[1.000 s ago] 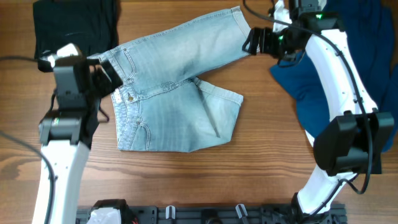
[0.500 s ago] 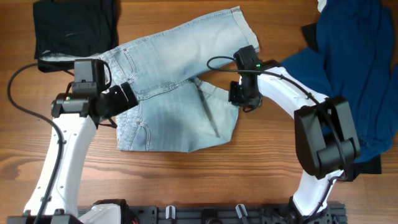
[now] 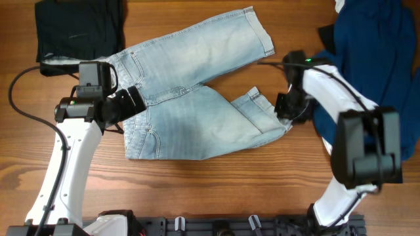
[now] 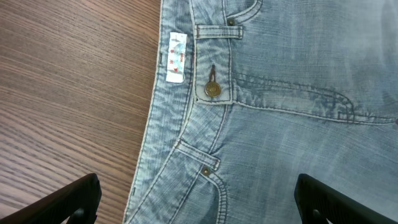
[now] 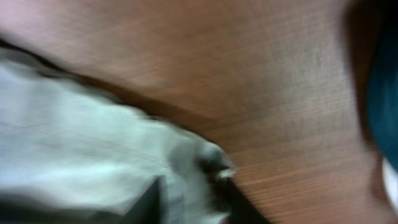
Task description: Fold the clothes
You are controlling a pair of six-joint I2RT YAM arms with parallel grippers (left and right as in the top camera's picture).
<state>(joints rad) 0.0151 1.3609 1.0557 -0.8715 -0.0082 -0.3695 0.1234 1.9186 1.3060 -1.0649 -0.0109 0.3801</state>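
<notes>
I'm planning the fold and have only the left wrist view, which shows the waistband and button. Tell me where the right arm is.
Observer: The right gripper is at the hem of the shorts' nearer leg, on their right side. Its jaws look partly open at the bunched hem.
Operator: Give me the lay of the legs.
Observer: Overhead, they spread in a V. The farther leg lies flat, angled toward the table's far right.
Operator: Report any clutter near that gripper.
Observer: A navy garment lies just right of it.
</notes>
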